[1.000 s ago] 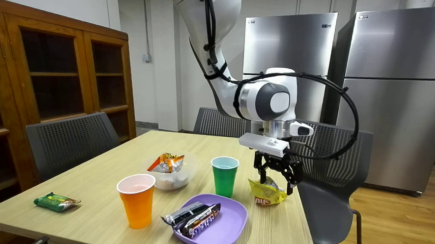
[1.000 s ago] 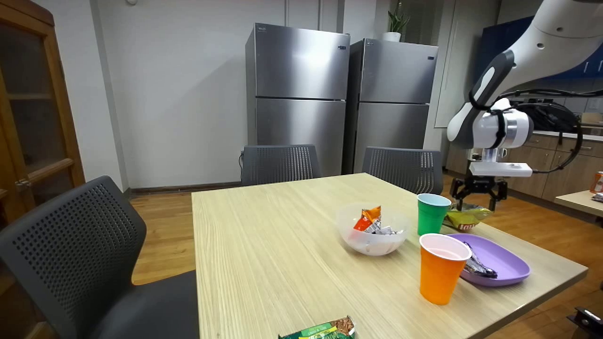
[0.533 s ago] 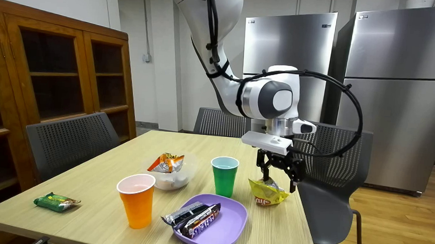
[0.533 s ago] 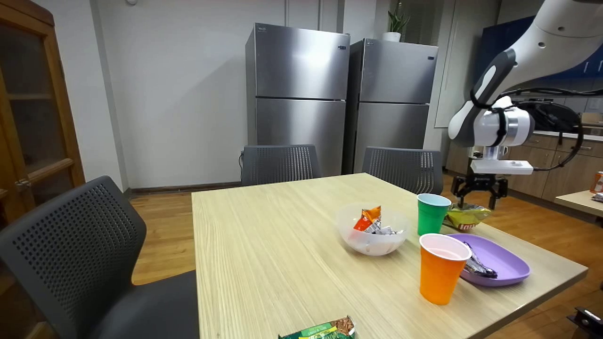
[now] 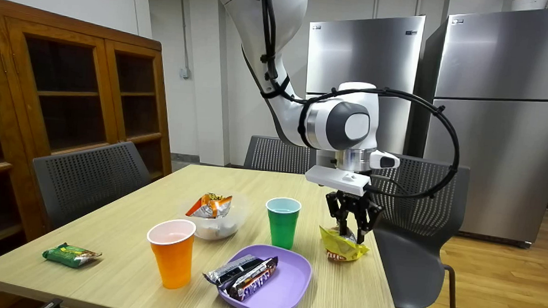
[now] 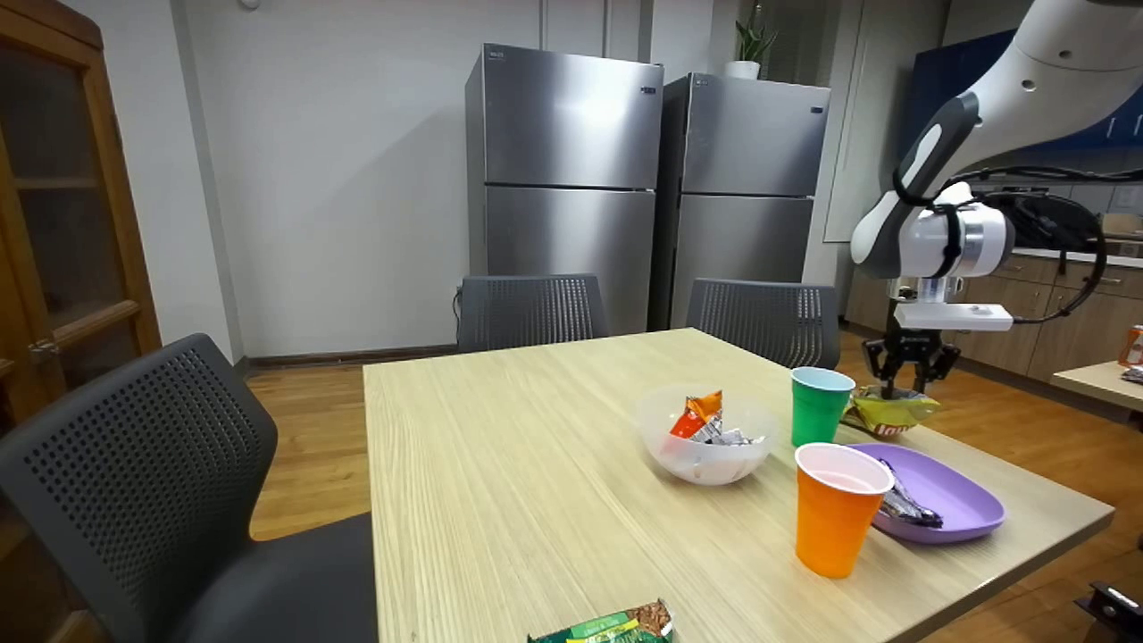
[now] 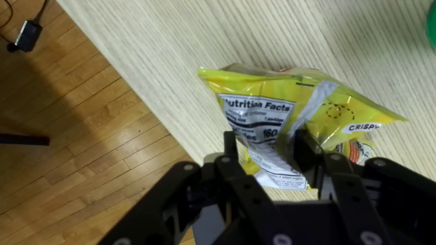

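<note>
Pale wood table (image 6: 509, 464), black gripper (image 5: 351, 236) pointing down near its edge, yellow chip bag (image 7: 289, 114) beneath it and between the parted fingers (image 7: 305, 149), whether clamped cannot be told, green cup (image 5: 283, 227) and purple plate (image 5: 288, 286) near the gripper, orange cup (image 5: 172, 261) farther off

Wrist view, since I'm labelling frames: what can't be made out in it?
All in the wrist view:
Yellow bag: partly hidden behind the fingers, so how firmly it is gripped can't be told.
Nutrition label: smallest print blurred.
Green cup: mostly cut off by the right edge.
</note>
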Motion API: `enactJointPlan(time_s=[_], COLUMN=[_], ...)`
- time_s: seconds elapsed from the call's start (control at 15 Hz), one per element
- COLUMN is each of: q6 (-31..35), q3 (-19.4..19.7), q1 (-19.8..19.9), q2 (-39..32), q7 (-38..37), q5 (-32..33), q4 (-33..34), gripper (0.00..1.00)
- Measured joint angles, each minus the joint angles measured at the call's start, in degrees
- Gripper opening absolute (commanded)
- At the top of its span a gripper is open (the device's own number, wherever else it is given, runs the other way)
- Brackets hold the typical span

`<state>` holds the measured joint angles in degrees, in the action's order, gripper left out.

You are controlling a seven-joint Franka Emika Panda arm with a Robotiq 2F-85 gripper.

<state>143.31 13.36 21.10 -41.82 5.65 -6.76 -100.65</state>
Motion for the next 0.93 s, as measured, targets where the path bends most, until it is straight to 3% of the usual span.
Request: enactJointPlan(time_s=[0.13,0.2,0.93], q6=[0.0,0.0,0.0], q3=[-0.03,-0.03,-0.02], q1=[0.0,0.0,0.06], q2=[0.0,0.0,0.33], q7=[0.05,0.06,0.09], q5=[0.0,0.0,0.0], q4=[0.0,0.0,-0.1], gripper=[0.02,0.0,0.0])
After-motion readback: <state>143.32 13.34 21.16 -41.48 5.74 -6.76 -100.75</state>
